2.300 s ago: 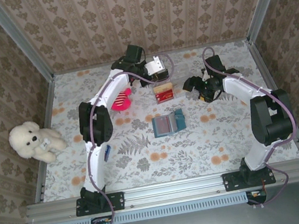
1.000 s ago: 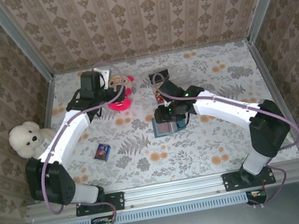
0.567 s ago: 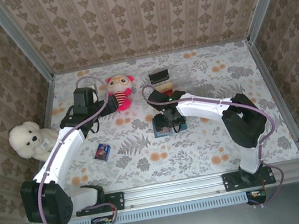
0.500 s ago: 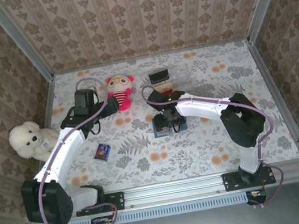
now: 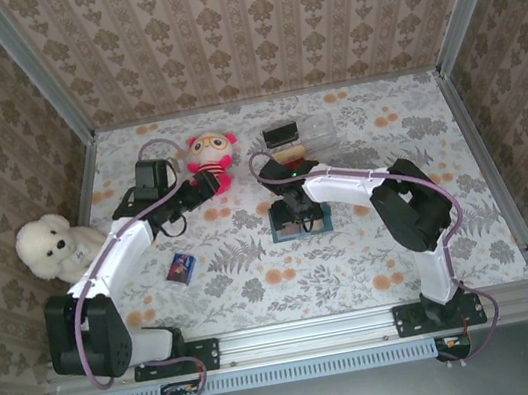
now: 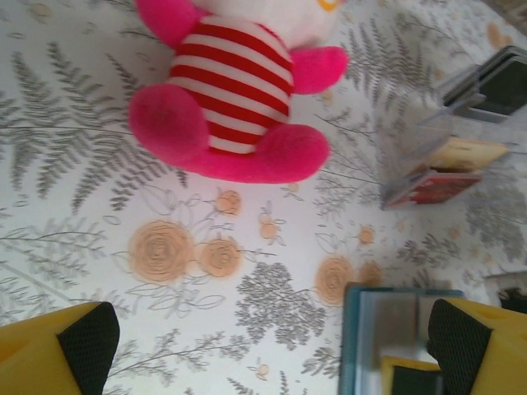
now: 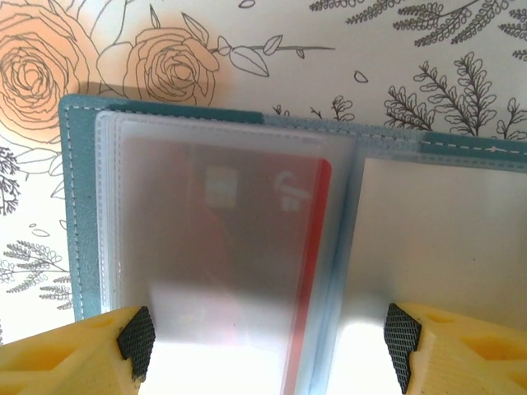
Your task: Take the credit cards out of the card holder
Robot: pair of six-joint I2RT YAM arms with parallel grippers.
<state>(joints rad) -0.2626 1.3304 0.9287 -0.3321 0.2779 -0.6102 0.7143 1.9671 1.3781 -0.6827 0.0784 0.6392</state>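
top / layout: card holder [image 5: 299, 222] lies open and flat mid-tabletop [image 5: 356, 263]. The right claw [image 5: 297, 214] is directly over it. The left claw [image 5: 204, 191] is up-left of it, beside the pink plush doll [image 5: 208, 156].
top / extras: clear tray [image 5: 306, 135] just behind the holder, small blue pack [image 5: 181, 267] to its left, white teddy [image 5: 54, 248] far left. Holder contents are too small to read here.
left wrist / claw: left claw [image 6: 268, 341] is spread wide with nothing between the yellow fingers [image 6: 41, 354]. Pads are black and ribbed.
left wrist / scene: card holder [image 6: 387, 329] shows as a teal corner at lower right. Doll [image 6: 230, 99] is fuzzy pink with a red-white striped belly. Tray [image 6: 461, 156] beyond the holder carries flat red and pale-gold pieces.
right wrist / claw: right claw [image 7: 270, 336] has its jaws apart, pads either side of the holder's middle fold. Contact can't be told.
right wrist / holder: card holder [image 7: 74, 206] has a stitched teal cover and frosted clear sleeves. A red card [image 7: 247, 247] sits inside the left sleeve.
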